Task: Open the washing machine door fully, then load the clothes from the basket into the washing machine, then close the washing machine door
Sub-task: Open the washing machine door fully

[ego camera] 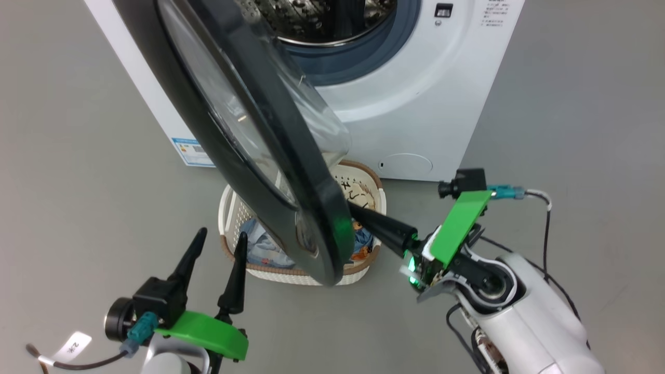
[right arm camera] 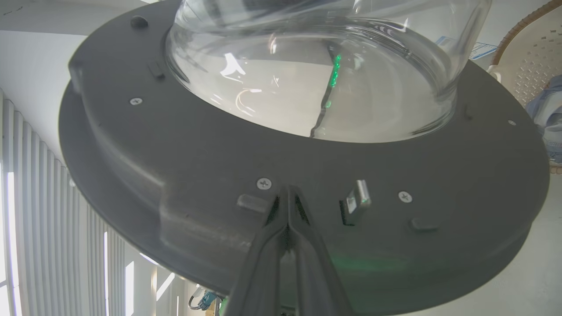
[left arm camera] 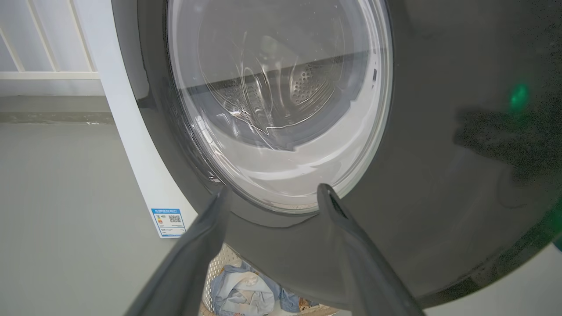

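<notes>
The washing machine door stands partly open, swung out from the washing machine and hanging over the basket on the floor. The clothes lie in the basket. The right jaws are clenched on nothing, their tips against the door's inner face just beside the metal latch. The left jaws are released and empty, near the door's outer face but apart from it.
</notes>
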